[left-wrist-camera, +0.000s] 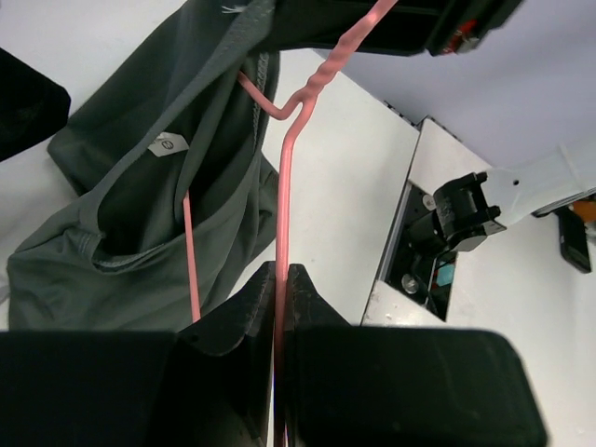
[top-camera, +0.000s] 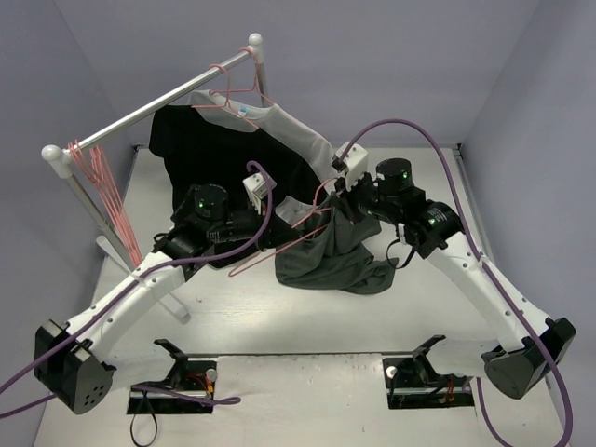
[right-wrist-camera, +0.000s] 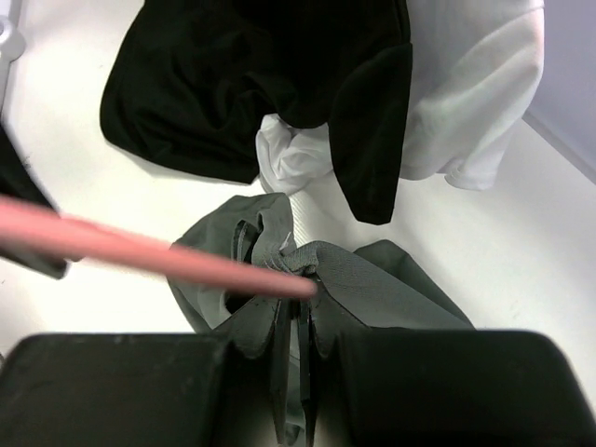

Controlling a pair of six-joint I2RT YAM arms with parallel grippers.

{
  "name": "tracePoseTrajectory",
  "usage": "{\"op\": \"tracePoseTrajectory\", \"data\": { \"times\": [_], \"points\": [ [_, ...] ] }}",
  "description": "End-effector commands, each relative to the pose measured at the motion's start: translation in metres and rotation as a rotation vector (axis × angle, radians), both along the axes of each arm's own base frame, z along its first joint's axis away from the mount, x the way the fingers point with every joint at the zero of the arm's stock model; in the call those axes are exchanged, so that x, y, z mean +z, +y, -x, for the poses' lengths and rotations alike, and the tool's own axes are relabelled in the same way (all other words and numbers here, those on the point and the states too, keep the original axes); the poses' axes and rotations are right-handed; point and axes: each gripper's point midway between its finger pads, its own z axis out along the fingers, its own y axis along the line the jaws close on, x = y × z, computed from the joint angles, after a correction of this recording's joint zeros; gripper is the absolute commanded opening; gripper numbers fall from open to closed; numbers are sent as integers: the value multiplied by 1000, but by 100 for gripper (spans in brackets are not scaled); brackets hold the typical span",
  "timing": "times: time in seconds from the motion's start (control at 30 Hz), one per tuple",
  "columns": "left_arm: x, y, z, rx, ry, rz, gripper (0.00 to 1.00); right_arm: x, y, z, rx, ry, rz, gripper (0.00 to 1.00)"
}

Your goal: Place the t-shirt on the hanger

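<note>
From the top, the t-shirt (top-camera: pixel 340 256) hangs bunched in the middle, its low end on the surface (top-camera: pixel 279 317). Only the left wrist view shows the left pincer (left-wrist-camera: pixel 279 284) pressed tight on the hanger (left-wrist-camera: pixel 284 186) wire, with one hanger side inside the neck hole by the white label (left-wrist-camera: pixel 168 144). Only the right wrist view shows the right pincer (right-wrist-camera: pixel 300 307) pinching a t-shirt fold, black shirt (right-wrist-camera: pixel 233 84) and white shirt (right-wrist-camera: pixel 475 84) behind.
</note>
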Motion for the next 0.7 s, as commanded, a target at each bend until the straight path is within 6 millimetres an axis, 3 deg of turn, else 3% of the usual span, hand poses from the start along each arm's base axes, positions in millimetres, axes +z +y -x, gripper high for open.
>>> {"op": "tracePoseTrajectory", "data": {
  "times": [0.0,0.27,0.67],
  "points": [
    [56,-11,-7,-40,-101,161,0,52,2,8,49,-139,-86,0],
    [67,-14,-9,-56,-95,196,0,63,0,16,59,-158,-112,0],
    [101,-24,-6,-122,-149,260,0,93,32,12,200,-190,-149,2]
  ]
}}
